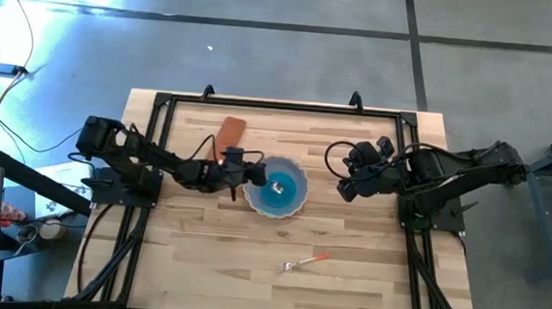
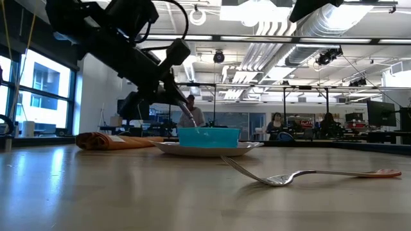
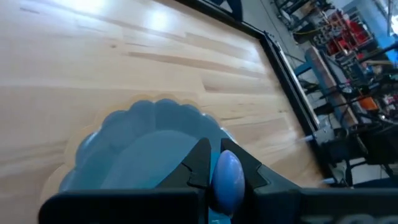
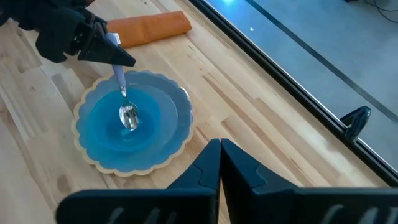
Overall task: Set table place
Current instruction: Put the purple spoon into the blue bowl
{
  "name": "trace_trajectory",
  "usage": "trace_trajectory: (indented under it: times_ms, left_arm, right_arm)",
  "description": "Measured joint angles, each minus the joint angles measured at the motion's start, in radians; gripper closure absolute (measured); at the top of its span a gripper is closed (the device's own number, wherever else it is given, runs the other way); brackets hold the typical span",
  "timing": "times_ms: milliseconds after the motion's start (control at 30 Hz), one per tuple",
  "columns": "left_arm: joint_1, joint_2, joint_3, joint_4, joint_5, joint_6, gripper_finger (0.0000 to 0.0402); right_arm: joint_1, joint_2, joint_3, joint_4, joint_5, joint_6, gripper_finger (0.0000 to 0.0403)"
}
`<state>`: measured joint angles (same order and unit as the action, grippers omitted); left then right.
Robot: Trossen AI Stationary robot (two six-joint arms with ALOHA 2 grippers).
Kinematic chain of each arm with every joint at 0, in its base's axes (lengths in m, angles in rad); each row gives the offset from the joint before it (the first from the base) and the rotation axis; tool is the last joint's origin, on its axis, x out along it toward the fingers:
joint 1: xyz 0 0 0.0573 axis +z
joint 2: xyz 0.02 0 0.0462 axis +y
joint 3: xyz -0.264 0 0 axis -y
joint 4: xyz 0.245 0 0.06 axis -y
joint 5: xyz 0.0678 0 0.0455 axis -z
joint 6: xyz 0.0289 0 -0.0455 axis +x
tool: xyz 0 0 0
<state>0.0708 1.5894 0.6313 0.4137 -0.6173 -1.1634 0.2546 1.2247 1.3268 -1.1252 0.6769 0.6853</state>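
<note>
Left gripper [image 1: 251,176] is pinching a spoon [image 4: 124,102], reaching low across the table [image 1: 249,260], bowl-end down in the plate [image 1: 292,199] at centre; right gripper [image 1: 344,187], pressed together, waiting at three o'clock.

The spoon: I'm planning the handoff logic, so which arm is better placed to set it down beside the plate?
The left. The left gripper is shut on the spoon, whose bowl hangs over the blue plate. The right gripper waits beside the plate, jaws shut and holding nothing.
</note>
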Motion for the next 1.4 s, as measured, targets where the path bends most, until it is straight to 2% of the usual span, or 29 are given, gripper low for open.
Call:
trace_trajectory:
  times_ms: [100, 300, 533, 667, 833, 1200, 1400]
  left_arm:
    - [0.001, 0.0, 0.035, -0.043, 0.017, 0.037, 0.0389]
    - [0.001, 0.0, 0.117, -0.267, 0.03, 0.03, 0.0361]
    - [0.001, 0.0, 0.136, -0.28, 0.03, 0.063, 0.0377]
    - [0.001, 0.0, 0.137, -0.282, 0.031, 0.084, 0.0371]
    - [0.001, 0.0, 0.136, -0.296, 0.034, 0.102, 0.0329]
    - [0.001, -0.003, 0.136, -0.333, 0.061, 0.158, 0.0201]
    - [0.002, -0.065, 0.136, -0.406, 0.051, 0.176, 0.0156]
  right_arm:
    - [0.0, 0.0, 0.0, 0.0, 0.0, -0.005, 0.0402]
    - [0.0, 0.0, 0.0, 0.0, 0.0, -0.011, 0.0402]
    - [0.001, 0.0, 0.0, 0.0, -0.001, -0.013, 0.0402]
    - [0.001, 0.0, 0.0, 0.0, -0.018, -0.013, 0.0402]
    - [0.001, 0.0, 0.0, 0.0, -0.027, -0.016, 0.0402]
    - [0.001, 0.0, 0.0, 0.0, -0.037, -0.027, 0.0402]
    - [0.001, 0.0, 0.0, 0.0, -0.039, -0.024, 0.0402]
